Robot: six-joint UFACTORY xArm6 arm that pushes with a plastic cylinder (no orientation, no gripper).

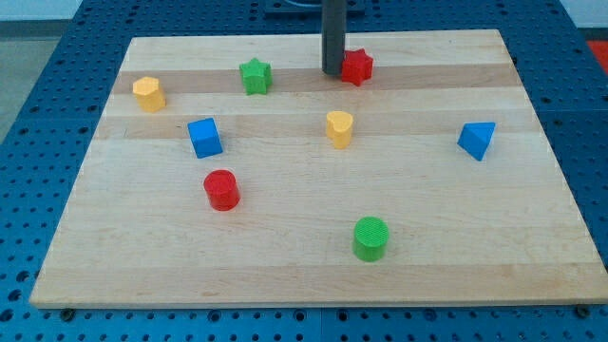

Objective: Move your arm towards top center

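Near edge: green cylinder [370, 237], well clear.
Tip: my tip [332, 72] at top ctr, touching red star [358, 66] (view's left side).
Grip: none, bare rod.
Handling: star prob light, slides easily; nothing to grasp.

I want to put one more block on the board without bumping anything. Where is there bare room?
Widest free patch: the board's bottom right, below the blue triangle and right of the green cylinder. The bottom left, below the red cylinder, is also bare. Crowded: top center, where my tip sits against the red star.
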